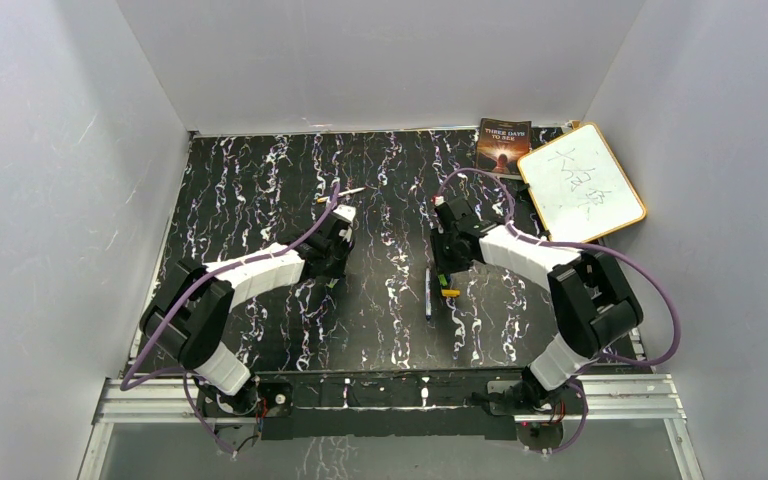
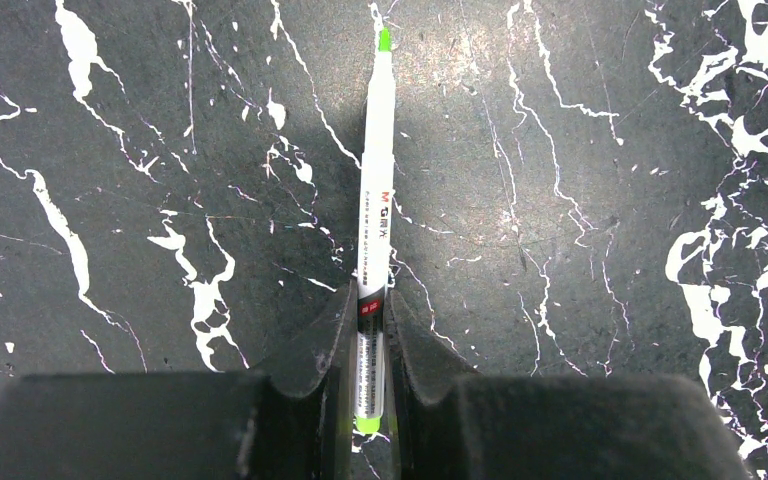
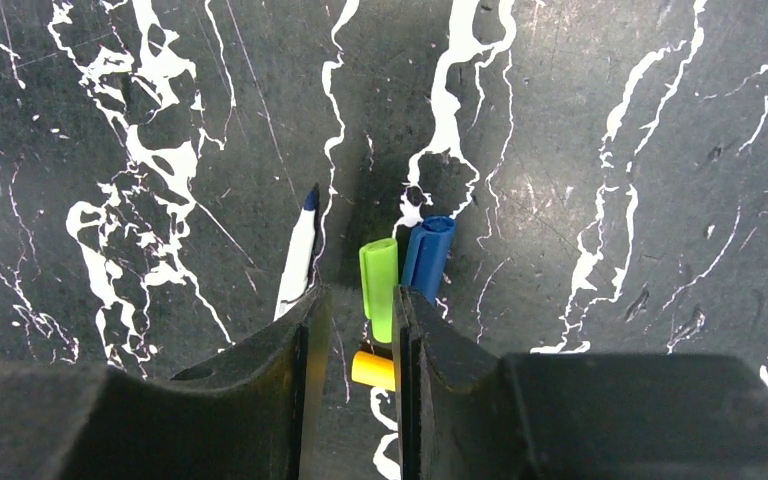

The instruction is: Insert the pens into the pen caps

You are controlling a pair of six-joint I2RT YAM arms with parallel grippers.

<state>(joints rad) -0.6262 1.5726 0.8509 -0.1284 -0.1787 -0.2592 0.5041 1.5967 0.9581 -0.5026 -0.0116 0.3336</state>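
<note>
In the left wrist view my left gripper (image 2: 370, 300) is shut on the green-ended pen (image 2: 377, 180), gripping its rear part; the pen points away, low over the table. In the top view this gripper (image 1: 335, 250) is left of centre. My right gripper (image 3: 360, 295) is open, low over the caps. The green cap (image 3: 379, 275) lies between the jaws against the right finger. The blue cap (image 3: 428, 255) lies just beyond that finger. The orange-yellow cap (image 3: 372, 369) is partly under it. The blue-ended pen (image 3: 298, 262) lies outside the left finger. The plain whitish pen (image 1: 340, 194) lies behind the left gripper.
A small whiteboard (image 1: 581, 183) and a book (image 1: 503, 145) lie at the back right corner. Grey walls close in the black marbled table (image 1: 260, 180) on three sides. In the top view the blue-ended pen (image 1: 427, 295) and orange-yellow cap (image 1: 451, 292) lie below the right gripper (image 1: 447, 268).
</note>
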